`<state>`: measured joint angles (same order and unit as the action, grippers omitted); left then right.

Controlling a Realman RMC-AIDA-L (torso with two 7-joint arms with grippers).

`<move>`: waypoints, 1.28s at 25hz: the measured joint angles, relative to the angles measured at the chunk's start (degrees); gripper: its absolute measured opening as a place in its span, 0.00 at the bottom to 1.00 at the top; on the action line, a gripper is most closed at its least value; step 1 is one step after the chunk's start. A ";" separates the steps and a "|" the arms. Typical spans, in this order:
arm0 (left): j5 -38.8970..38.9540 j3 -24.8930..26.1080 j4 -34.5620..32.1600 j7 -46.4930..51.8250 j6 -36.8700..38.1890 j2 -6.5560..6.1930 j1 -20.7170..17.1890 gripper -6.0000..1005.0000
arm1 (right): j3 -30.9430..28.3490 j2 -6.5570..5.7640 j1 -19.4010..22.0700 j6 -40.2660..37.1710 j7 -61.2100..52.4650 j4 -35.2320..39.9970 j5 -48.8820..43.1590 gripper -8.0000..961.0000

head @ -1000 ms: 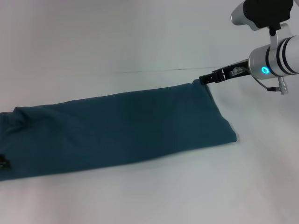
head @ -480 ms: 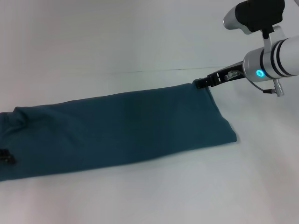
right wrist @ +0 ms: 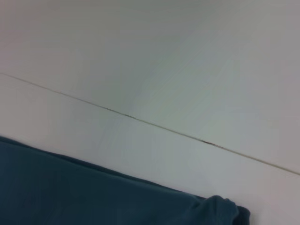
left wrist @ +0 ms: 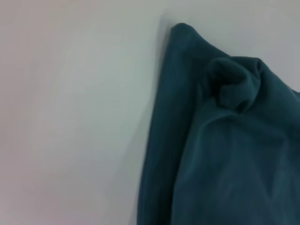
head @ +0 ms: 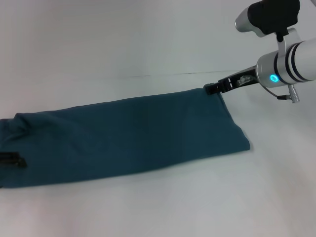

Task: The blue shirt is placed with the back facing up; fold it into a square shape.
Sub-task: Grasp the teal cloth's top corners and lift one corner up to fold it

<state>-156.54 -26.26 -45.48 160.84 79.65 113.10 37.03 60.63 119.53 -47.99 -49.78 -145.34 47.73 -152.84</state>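
At the far right corner of the plain dark teal-blue knit shirt (head: 128, 140), the right gripper (head: 213, 89) has its black tip over the cloth, where the wrist view shows a small bunched nub of fabric; whether the jaws are clenched on that corner or merely open above it, I cannot tell. The shirt lies flat on the white table (head: 148, 44) as 1 long narrow band, its long axis running away from those jaws toward the robot's left. The left gripper (head: 11, 160) shows only as a dark sliver at the band's opposite end, its jaw state unreadable. Judging by this, each arm is nearest 1 end, ready for an end-over-end fold. No containers are present.
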 joint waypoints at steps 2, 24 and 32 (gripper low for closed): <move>0.16 -0.01 0.34 -0.36 -0.25 0.07 0.04 0.84 | 0.01 0.02 0.00 -0.15 -0.01 0.00 0.00 0.97; 1.02 -0.82 2.61 -7.55 -0.69 -0.24 0.93 0.27 | -1.56 -0.77 6.65 -16.05 -7.76 10.47 0.00 0.96; 1.02 -0.89 2.46 -9.98 -0.11 -0.34 1.36 0.14 | -3.51 -0.27 10.50 -22.10 -10.50 11.75 0.09 0.96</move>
<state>-155.52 -27.15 -43.02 150.87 79.53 112.76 38.39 57.13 119.26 -37.49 -71.89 -155.84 59.48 -152.75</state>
